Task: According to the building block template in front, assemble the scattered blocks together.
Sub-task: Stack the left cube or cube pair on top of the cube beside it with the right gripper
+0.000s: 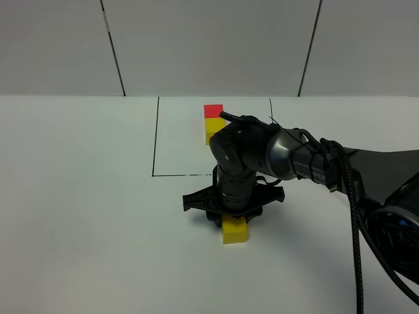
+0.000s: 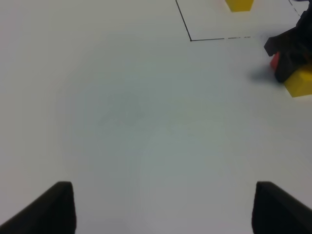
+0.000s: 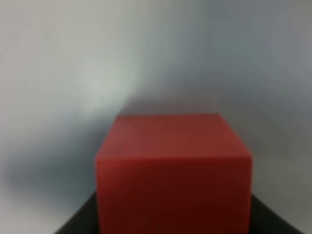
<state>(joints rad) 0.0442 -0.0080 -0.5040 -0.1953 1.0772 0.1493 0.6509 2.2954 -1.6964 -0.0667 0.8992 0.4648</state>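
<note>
The white surface (image 1: pixel 78 196) fills most of the high view, with thin black lines (image 1: pixel 156 137) drawn on it framing a rectangle toward 12 o'clock. The right arm (image 1: pixel 314 163) reaches in from 3 o'clock across the middle and points straight down just outside the near line of that frame. Its right gripper (image 1: pixel 230 219) sits low over the loose blocks; in its wrist view the fingers (image 3: pixel 78 222) show as dark edges at either side of the red block (image 3: pixel 173 165), which fills the space between them, so they look closed on it. The yellow block (image 1: pixel 234 230) lies on the surface right at the gripper's 6 o'clock side, touching or just beside it; whether it touches the red block I cannot tell. The template (image 1: pixel 213 121), red block behind yellow, stands inside the frame at 12 o'clock from the gripper, partly hidden by the arm. The left gripper (image 2: pixel 163 209) hovers over bare surface, its fingers (image 2: pixel 53 209) spread wide.
</note>
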